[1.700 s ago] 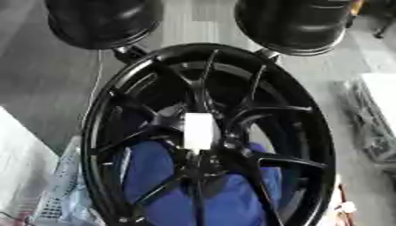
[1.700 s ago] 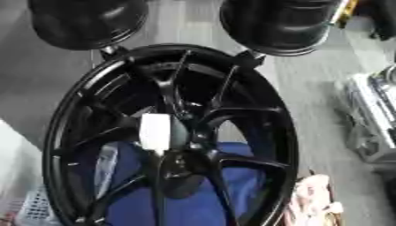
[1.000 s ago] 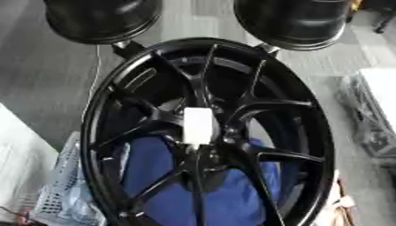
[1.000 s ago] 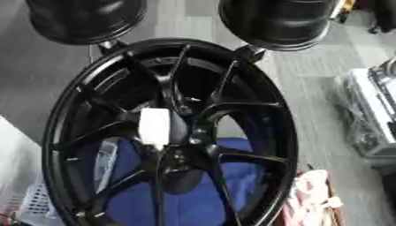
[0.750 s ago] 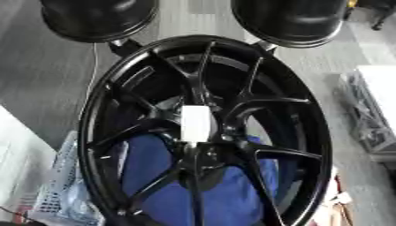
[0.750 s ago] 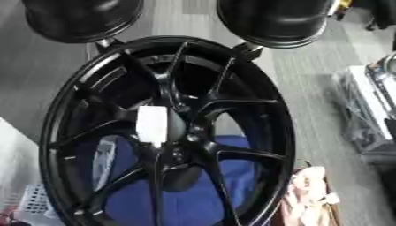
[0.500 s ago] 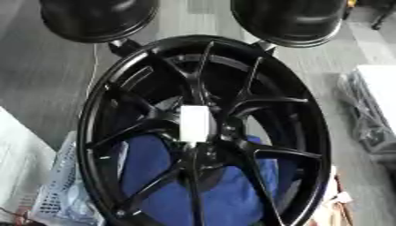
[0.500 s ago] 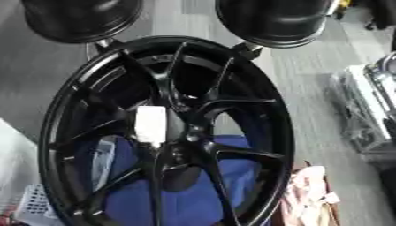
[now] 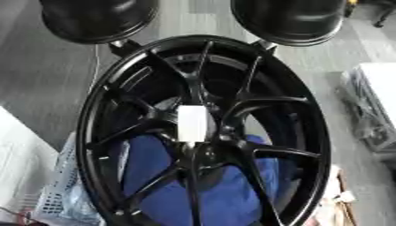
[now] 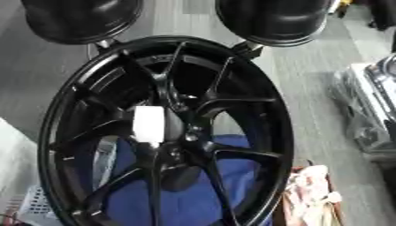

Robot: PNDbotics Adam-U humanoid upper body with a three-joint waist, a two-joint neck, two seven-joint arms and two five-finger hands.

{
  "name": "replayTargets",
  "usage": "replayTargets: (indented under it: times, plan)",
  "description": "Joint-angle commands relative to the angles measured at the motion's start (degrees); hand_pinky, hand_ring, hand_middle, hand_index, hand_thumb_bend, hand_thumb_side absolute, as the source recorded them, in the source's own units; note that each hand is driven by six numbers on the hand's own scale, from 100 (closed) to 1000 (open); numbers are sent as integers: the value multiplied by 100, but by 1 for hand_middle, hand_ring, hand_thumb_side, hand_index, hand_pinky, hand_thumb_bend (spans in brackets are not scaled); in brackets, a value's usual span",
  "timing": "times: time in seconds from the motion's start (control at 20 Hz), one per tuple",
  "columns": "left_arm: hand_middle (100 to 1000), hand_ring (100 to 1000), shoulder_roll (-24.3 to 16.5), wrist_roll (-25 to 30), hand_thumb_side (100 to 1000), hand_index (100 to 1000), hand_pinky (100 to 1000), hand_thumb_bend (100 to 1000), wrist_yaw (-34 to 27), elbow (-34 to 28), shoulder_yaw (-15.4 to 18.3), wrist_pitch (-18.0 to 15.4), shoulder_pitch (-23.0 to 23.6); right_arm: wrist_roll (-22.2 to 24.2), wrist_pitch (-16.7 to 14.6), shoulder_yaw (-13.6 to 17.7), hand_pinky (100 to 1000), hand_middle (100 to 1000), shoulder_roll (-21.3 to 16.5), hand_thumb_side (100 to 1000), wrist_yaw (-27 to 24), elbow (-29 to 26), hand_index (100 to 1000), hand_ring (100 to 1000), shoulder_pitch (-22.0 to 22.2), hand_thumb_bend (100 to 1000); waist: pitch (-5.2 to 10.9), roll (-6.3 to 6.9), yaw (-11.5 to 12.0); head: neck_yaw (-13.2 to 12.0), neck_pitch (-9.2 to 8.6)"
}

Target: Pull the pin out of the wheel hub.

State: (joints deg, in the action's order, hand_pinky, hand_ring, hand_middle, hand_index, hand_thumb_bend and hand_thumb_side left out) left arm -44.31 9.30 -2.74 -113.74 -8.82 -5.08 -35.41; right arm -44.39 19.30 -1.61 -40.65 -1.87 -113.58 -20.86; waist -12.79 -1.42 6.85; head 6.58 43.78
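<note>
A large black wheel hub [image 9: 100, 114] with thin spokes stands tilted and fills most of both views. At its centre a white rectangular pin [image 9: 192, 123] sticks out towards me, also plain in the right eye view as the white pin [image 10: 148, 124]. Two big black rounded bodies [image 9: 97, 20] [image 9: 290, 20] fill the top edge, and a small dark piece under each meets the rim's upper part. No hand or finger of mine shows in either view.
A blue cloth [image 9: 224, 194] lies behind the lower spokes. A white mesh basket [image 9: 54, 194] sits at the lower left, and a pale box with clear wrapping [image 9: 371, 110] at the right. A pinkish rag [image 10: 313, 190] lies at the lower right in a reddish-brown box.
The whole picture has shifted slightly, so the camera moved. The white pin stays in the hub's centre, and nothing has taken hold of it.
</note>
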Motion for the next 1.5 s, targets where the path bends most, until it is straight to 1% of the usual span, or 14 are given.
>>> replayTargets:
  times: [0.05, 0.2, 0.25, 0.35, 0.5, 0.7, 0.8, 0.95, 1.05, 1.25, 1.35, 1.4, 1.5]
  plan:
    - [676, 712, -508, 662, 357, 757, 813, 100, 280, -85, -274, -198, -407, -549, 575, 17, 524, 602, -201, 532, 24, -102, 618, 614, -66, 100, 95, 28, -13, -33, 34]
    - [685, 721, -705, 1204, 308, 761, 814, 100, 501, -85, -571, -451, -805, -547, 582, 7, 524, 602, -210, 533, 16, -102, 618, 613, -67, 100, 93, 40, -18, -41, 27]
    - [695, 729, -750, 1366, 280, 767, 814, 100, 561, -85, -677, -581, -945, -545, 582, 2, 523, 602, -213, 534, 12, -102, 618, 613, -68, 100, 92, 42, -19, -39, 24]
    - [704, 737, -795, 1707, 251, 772, 815, 100, 680, -85, -900, -899, -1258, -533, 584, -10, 524, 602, -223, 533, 6, -102, 618, 613, -81, 100, 90, 46, -15, -44, 12]
    - [709, 740, -726, 2159, 253, 775, 816, 100, 750, -85, -1234, -1224, -1708, -503, 583, -25, 523, 602, -224, 534, 3, -102, 618, 613, -111, 100, 89, 45, -10, -62, -29]
    - [729, 752, -516, 2649, 258, 786, 818, 154, 770, -85, -1656, -1471, -2274, -479, 593, -47, 522, 602, -214, 537, -22, -102, 617, 612, -138, 100, 77, 18, -13, -39, -111]
    - [735, 753, -407, 2899, 267, 791, 820, 160, 714, -85, -1846, -1536, -2514, -464, 591, -58, 522, 602, -220, 537, -37, -102, 617, 612, -161, 100, 62, 9, -6, -32, -126]
    - [752, 764, -287, 3346, 268, 800, 824, 196, 581, -85, -2060, -1549, -2816, -441, 588, -81, 521, 602, -218, 542, -48, -102, 615, 611, -208, 100, 25, 5, 12, -35, -147]
    - [757, 767, -242, 3539, 270, 803, 825, 192, 487, -85, -2114, -1612, -2934, -441, 587, -96, 520, 603, -216, 544, -61, -102, 615, 611, -230, 100, -4, 3, 22, -23, -171]
    - [758, 764, -210, 3694, 315, 803, 822, 174, 269, -85, -2198, -1809, -3017, -456, 555, -129, 519, 604, -192, 549, -83, -102, 614, 610, -292, 100, -84, -2, 22, 31, -228]
    - [752, 760, -224, 3679, 343, 799, 818, 157, 267, -85, -2225, -1748, -3019, -470, 536, -144, 518, 604, -175, 553, -91, -102, 613, 610, -311, 100, -118, -2, 24, 65, -240]
    - [754, 761, -233, 3657, 347, 798, 818, 174, 308, -85, -2244, -1649, -3025, -479, 529, -151, 518, 603, -167, 554, -96, -102, 612, 610, -317, 100, -132, 0, 27, 84, -235]
    - [755, 756, -224, 3651, 356, 799, 819, 167, 410, -85, -2311, -1510, -3043, -496, 512, -166, 517, 603, -153, 555, -103, -102, 612, 610, -329, 100, -151, 8, 29, 103, -240]
